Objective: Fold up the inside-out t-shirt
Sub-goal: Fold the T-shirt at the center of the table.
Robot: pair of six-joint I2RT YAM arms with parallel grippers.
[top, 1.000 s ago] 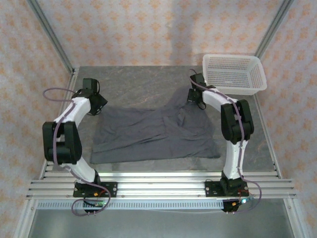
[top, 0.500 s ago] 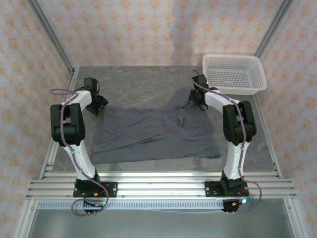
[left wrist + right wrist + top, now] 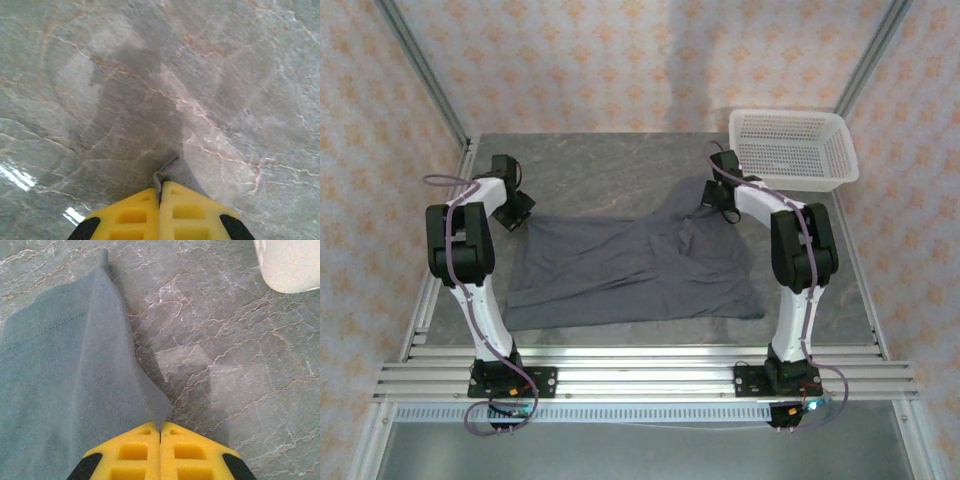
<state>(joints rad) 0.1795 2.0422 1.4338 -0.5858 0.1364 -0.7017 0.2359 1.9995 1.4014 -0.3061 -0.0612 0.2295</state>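
The inside-out t-shirt (image 3: 630, 268) is dark slate-grey and lies spread across the middle of the marble table. At its far left corner my left gripper (image 3: 523, 214) is shut on the cloth; the left wrist view has a small grey fold (image 3: 176, 171) pinched between the yellow fingertips (image 3: 137, 214). At the shirt's far right corner my right gripper (image 3: 713, 205) is shut on the edge, which is lifted into a peak. A taut ridge of the shirt (image 3: 75, 385) runs away from the closed right gripper (image 3: 160, 428).
A white mesh basket (image 3: 790, 149) stands at the back right corner, its rim (image 3: 290, 265) close to my right gripper. Metal frame posts line the table's sides. Bare marble (image 3: 600, 170) lies behind the shirt.
My left gripper has closed on the shirt's far left corner. The left arm's elbow swung inward and upright. The right arm barely moved.
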